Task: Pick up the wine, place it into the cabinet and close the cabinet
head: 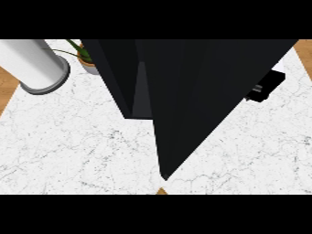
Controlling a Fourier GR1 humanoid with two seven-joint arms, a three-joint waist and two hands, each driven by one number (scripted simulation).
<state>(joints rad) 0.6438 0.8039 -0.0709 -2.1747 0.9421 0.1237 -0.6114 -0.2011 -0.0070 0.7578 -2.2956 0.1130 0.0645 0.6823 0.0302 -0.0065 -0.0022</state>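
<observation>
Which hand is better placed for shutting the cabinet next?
Unclear: neither hand is in view.

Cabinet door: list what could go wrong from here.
1. The black cabinet fills most of the head view, so the wine cannot be seen; whether it sits fully inside is unknown, and the door might catch it.
2. The right hand is not in view, so its contact is hard to judge.
3. The potted plant stands close behind the cabinet and might be bumped.
</observation>
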